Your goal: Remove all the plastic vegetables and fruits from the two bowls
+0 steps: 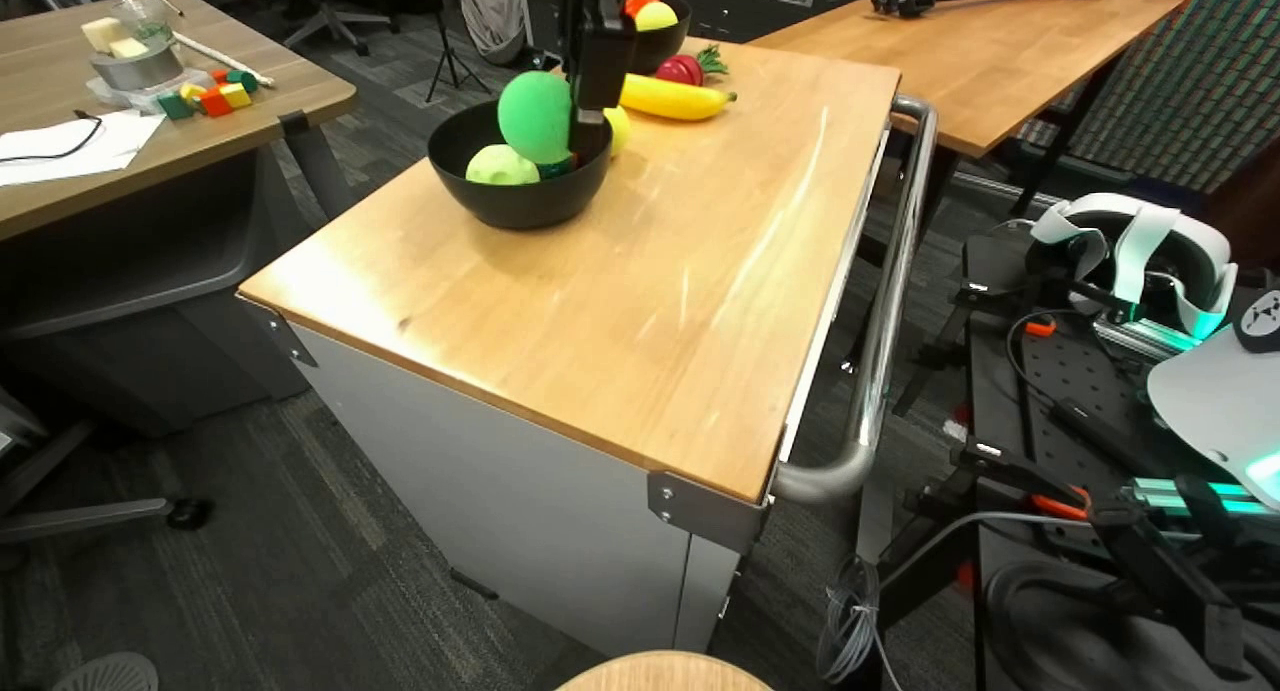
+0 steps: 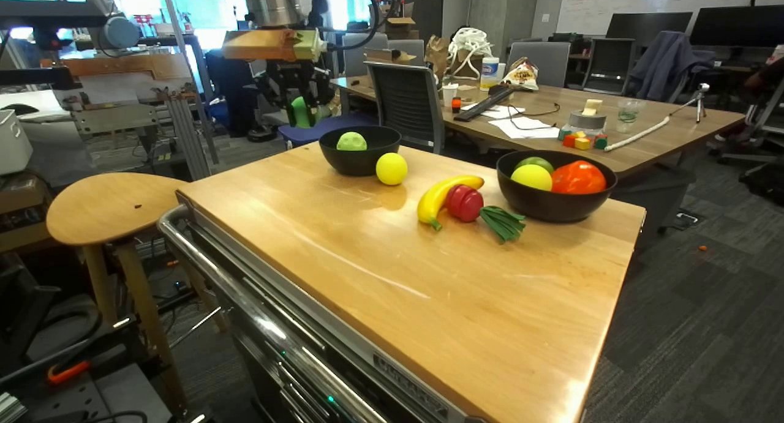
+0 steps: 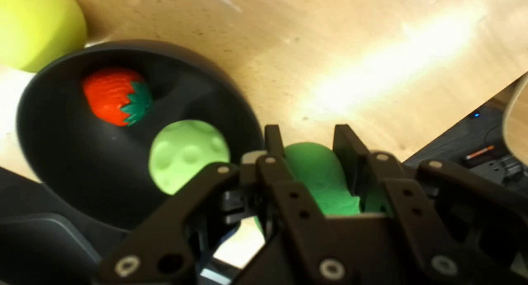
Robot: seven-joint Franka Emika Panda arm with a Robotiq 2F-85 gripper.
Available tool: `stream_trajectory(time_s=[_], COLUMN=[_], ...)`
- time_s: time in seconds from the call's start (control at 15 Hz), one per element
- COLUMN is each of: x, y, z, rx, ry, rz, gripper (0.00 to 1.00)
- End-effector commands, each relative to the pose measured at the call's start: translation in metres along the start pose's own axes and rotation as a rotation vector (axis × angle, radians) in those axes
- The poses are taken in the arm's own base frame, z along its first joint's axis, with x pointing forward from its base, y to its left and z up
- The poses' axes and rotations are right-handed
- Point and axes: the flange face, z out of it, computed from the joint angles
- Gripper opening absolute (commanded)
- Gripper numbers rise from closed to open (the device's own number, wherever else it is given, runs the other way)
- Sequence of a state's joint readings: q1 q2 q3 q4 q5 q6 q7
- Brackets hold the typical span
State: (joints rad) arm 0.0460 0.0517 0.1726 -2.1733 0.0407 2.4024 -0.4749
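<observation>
We find the pincer (image 3: 309, 141) part-closed, gripping the green ball (image 3: 317, 177), right of the black bowl (image 3: 78, 165) in wrist view.

In an exterior view your gripper (image 2: 302, 117) holds a green ball (image 2: 299, 111) aloft.
On the wooden tabletop (image 2: 361, 245) you see a black bowl (image 2: 344, 161) with a pale green ball (image 2: 351, 142) inside and a yellow ball (image 2: 392, 169) just beside it. A banana (image 2: 435, 195) and a red radish (image 2: 464, 203) with green leaves (image 2: 503, 223) lie side by side near a second black bowl (image 2: 542, 209), which holds another yellow ball (image 2: 531, 178), a red tomato (image 2: 580, 179) and a partly hidden dark green piece (image 2: 541, 163).
</observation>
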Motion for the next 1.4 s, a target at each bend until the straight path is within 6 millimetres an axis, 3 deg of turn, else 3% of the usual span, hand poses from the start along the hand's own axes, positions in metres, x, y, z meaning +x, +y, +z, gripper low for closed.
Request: stream_trajectory(time_s=[0.0,0.27,0.6,0.67,0.8,1.0,1.2,1.33], x=[-0.026,-0.043,-0.052,-0.051,-0.050,-0.045,-0.029,-0.007], y=[-0.037,-0.048,-0.038,-0.035,-0.032,-0.032,-0.035,-0.026], z=[0.000,0.028,0.054,0.057,0.060,0.046,0.008,-0.027], rx=[0.071,0.102,0.110,0.111,0.115,0.113,0.138,0.153], ry=[-0.069,-0.180,-0.216,-0.217,-0.220,-0.189,-0.106,0.008], rz=[-0.101,-0.126,-0.094,-0.084,-0.067,-0.073,-0.063,-0.009], gripper=[0.09,0.10,0.11,0.54,0.55,0.78,0.99,1.00])
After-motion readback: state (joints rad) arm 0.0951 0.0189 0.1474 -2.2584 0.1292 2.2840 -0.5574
